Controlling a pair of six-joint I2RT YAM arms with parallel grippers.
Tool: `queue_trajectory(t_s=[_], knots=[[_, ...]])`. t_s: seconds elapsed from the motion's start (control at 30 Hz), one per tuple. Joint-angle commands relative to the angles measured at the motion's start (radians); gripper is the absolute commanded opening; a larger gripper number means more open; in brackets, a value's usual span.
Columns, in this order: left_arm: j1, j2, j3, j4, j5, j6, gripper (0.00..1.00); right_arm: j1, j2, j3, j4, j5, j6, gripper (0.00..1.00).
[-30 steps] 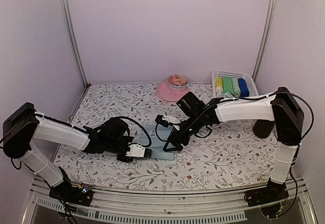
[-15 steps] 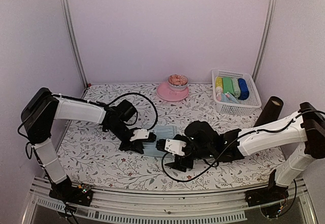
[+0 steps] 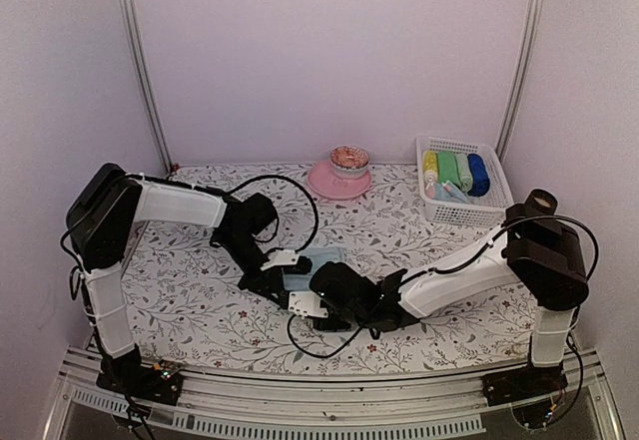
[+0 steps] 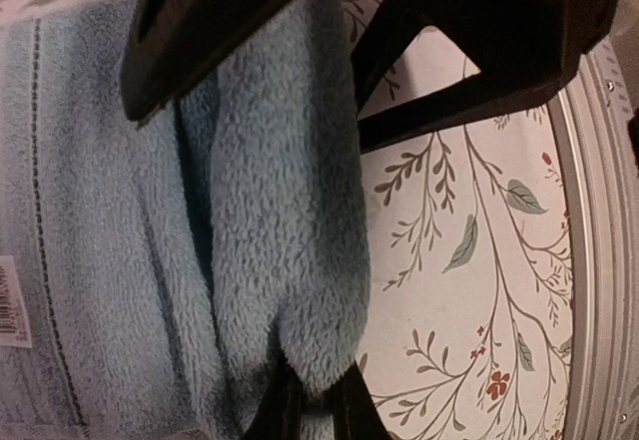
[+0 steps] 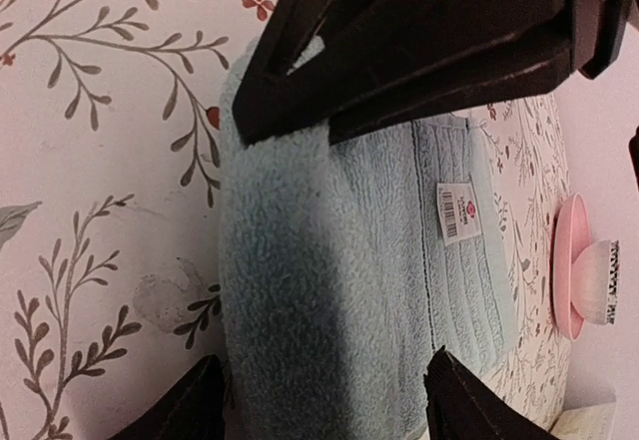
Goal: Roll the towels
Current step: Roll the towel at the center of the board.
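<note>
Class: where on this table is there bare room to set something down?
Free: table left of plate; strip between basket and right arm. Crowded: near centre, where left gripper and right gripper meet at the towel.

Work surface: a table [image 3: 439, 332] covered edge to edge with a white cloth printed in grey leafy sprigs and small red flowers. It runs back to a plain back wall [image 3: 329, 61] and is flanked by a left wall [image 3: 50, 81] and a right wall [image 3: 599, 81] of the same pale lilac-white panel. A silver metal left post [image 3: 140, 71] and right post [image 3: 521, 61] stand in the rear corners, a slotted silver rail [image 3: 329, 385] closes the near edge, and the light is soft and even with a pinkish cast and only faint shadows.
</note>
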Motion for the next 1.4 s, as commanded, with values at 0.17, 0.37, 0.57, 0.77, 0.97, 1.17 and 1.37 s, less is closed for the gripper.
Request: queue_trajectory(t_s=[0.17, 0.37, 0.57, 0.77, 0.97, 1.17, 1.37], knots=[[0.014, 0.076, 0.007, -0.105, 0.006, 0.020, 0.00, 0.026, 0.018, 0.008, -0.012, 0.042, -0.043, 0.42], [0.027, 0.078, 0.011, -0.105, 0.006, 0.022, 0.02, 0.032, 0.037, 0.019, -0.043, 0.027, -0.037, 0.24], [0.030, -0.014, -0.034, -0.031, -0.048, 0.000, 0.28, 0.025, 0.030, 0.041, -0.106, -0.035, 0.014, 0.11], [0.032, -0.170, -0.153, 0.110, -0.110, -0.026, 0.52, -0.032, 0.020, 0.081, -0.200, -0.150, 0.123, 0.10], [0.038, -0.371, -0.353, 0.371, -0.180, -0.059, 0.62, -0.092, 0.021, 0.145, -0.313, -0.348, 0.212, 0.10], [0.034, -0.600, -0.646, 0.755, -0.266, -0.035, 0.63, -0.165, 0.071, 0.230, -0.422, -0.602, 0.297, 0.13], [-0.014, -0.742, -0.847, 1.041, -0.337, 0.035, 0.57, -0.230, 0.172, 0.336, -0.526, -0.844, 0.367, 0.15]])
